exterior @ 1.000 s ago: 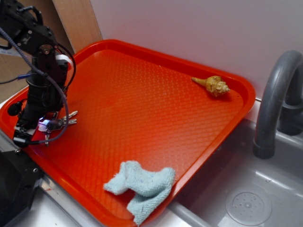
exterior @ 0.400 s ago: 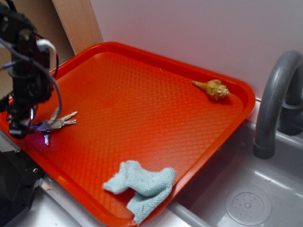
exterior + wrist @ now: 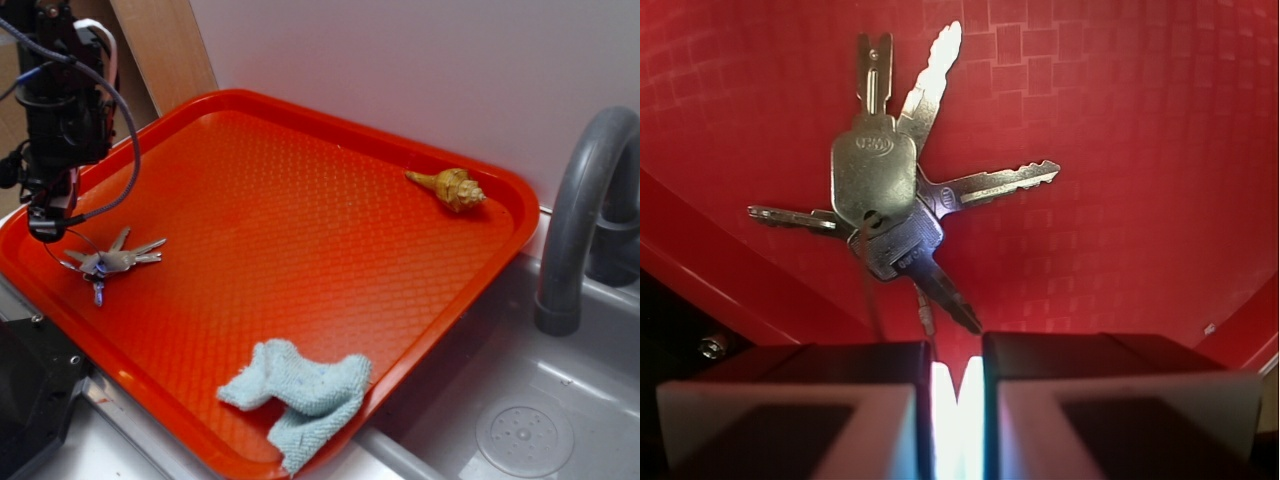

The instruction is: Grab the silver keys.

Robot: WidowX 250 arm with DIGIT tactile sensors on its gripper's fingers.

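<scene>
The silver keys [image 3: 110, 262] lie fanned near the left front corner of the red tray [image 3: 300, 210]. My gripper [image 3: 46, 232] hangs just above and to the left of them. A thin wire loop runs from the bunch up to its tips. In the wrist view the silver keys [image 3: 880, 190] spread out ahead of the gripper [image 3: 958, 352]. The jaws are closed to a narrow glowing slit. The thin ring wire [image 3: 876, 300] runs from the bunch down to the left finger's top edge. One key tip reaches almost to the slit.
A tan seashell [image 3: 452, 184] lies at the tray's far right corner. A pale blue cloth [image 3: 300, 392] sits crumpled at the tray's front edge. A grey sink [image 3: 520, 420] with a curved faucet [image 3: 580, 210] is to the right. The tray rim [image 3: 20, 265] runs close beside the keys.
My gripper has risen from low over the keys and moved slightly left. The bunch still lies fanned out where it was, with the ring wire drawn toward the gripper.
</scene>
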